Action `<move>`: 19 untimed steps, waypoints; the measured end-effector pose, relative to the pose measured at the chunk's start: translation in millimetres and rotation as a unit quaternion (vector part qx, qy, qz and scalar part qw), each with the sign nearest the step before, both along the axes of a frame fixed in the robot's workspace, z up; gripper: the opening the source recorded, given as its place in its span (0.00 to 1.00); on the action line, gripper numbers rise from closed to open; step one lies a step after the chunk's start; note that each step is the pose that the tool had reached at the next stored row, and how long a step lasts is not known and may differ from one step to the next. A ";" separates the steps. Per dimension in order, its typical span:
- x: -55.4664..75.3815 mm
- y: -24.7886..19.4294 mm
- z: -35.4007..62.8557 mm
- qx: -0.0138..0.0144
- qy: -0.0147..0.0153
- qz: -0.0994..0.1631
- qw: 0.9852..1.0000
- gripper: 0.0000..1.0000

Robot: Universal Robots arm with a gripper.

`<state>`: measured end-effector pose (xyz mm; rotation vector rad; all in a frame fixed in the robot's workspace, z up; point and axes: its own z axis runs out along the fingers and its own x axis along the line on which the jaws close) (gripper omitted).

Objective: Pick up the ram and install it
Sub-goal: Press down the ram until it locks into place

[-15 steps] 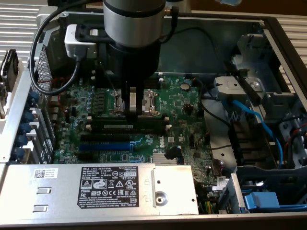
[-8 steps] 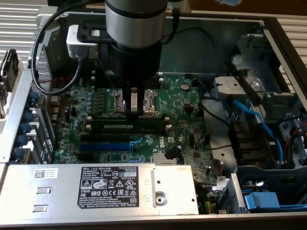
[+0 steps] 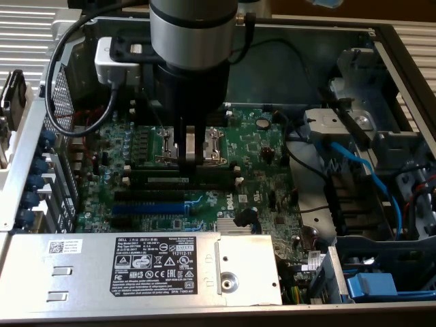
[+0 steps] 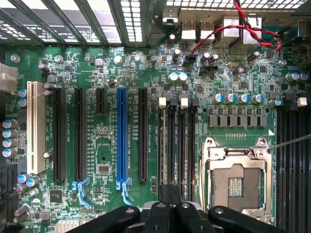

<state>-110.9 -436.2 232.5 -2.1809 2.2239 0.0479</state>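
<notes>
Your gripper (image 3: 190,158) is clenched and pressed down at the memory slots (image 4: 176,141) beside the CPU socket (image 4: 235,182), and the ram (image 3: 182,173) looks to lie along a slot right under the fingertips, though whether it is fully seated is unclear. Treat it as light, stiff and fragile: I would handle it by its long top edge or short ends, never the chips, and press evenly so it does not tilt.
</notes>
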 end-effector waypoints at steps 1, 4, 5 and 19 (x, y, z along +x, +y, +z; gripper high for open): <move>0.0 0.1 -0.3 0.000 0.000 0.000 1.000 0.10; 0.1 0.2 -1.0 0.000 0.001 0.001 1.000 0.10; 0.0 0.3 -1.4 0.000 0.001 0.001 1.000 0.10; 0.0 0.9 -4.6 0.000 0.004 0.002 1.000 0.10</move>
